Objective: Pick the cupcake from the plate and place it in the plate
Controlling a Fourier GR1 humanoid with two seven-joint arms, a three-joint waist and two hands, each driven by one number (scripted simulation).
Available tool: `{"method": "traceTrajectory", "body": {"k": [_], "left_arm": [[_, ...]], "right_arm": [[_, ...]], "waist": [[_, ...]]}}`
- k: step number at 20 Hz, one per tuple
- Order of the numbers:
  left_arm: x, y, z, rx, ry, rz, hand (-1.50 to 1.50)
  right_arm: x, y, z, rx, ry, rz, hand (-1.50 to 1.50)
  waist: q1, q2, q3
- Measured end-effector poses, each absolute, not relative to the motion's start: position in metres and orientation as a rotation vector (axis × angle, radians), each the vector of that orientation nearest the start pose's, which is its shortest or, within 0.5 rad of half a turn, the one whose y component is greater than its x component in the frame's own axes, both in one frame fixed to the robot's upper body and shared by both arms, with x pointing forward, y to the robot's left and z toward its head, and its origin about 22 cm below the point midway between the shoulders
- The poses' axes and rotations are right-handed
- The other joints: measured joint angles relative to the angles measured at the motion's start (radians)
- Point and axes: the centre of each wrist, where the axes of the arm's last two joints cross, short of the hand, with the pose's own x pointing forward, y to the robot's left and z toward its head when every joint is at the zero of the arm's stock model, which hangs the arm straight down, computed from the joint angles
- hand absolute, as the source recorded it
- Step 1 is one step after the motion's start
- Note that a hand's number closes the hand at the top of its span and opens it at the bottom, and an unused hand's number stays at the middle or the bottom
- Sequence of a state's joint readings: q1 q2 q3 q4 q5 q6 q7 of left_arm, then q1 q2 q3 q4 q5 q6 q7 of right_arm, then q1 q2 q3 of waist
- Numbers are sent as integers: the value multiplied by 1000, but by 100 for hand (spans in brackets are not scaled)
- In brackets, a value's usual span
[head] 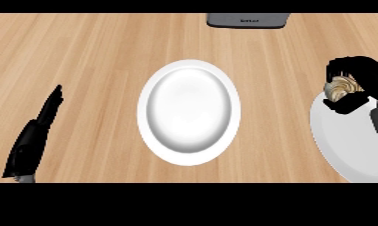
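From the head view, my right hand has its fingers curled round the pale frosted cupcake at three o'clock, on the white round plate at the edge. I'd lift straight up, then carry toward the central white oval plate. My left hand rests open at eight o'clock on the wooden tabletop.

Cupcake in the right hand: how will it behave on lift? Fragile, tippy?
The cupcake looks swirled and soft on top, so probably crushable where the right hand curls round it. Small, likely light. Its base is hidden, so tipping on the plate is uncertain.
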State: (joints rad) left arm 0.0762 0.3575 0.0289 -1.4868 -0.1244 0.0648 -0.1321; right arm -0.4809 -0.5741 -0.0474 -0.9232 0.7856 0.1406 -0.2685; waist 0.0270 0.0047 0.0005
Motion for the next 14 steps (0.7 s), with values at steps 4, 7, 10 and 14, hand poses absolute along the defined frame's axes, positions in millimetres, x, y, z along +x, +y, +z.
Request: {"method": "traceTrajectory", "body": {"k": [4,7,10,14], "left_arm": [[216,330,-6,452,-1519,-311,0],[217,332,-7,466,-1512,-297,0],[216,335,-6,473,-1505,-288,0],[213,336,-10,479,-1506,-282,0]], "right_arm": [[357,-376,81,-935,-1427,1069,150],[364,-371,112,-964,-1582,1029,150],[359,-357,127,-906,-1743,1010,150],[346,-333,149,-762,-1886,1025,150]], "waist": [[-12,-3,0],[-23,-6,0],[-34,-10,-1],[-41,-13,-1]]}}
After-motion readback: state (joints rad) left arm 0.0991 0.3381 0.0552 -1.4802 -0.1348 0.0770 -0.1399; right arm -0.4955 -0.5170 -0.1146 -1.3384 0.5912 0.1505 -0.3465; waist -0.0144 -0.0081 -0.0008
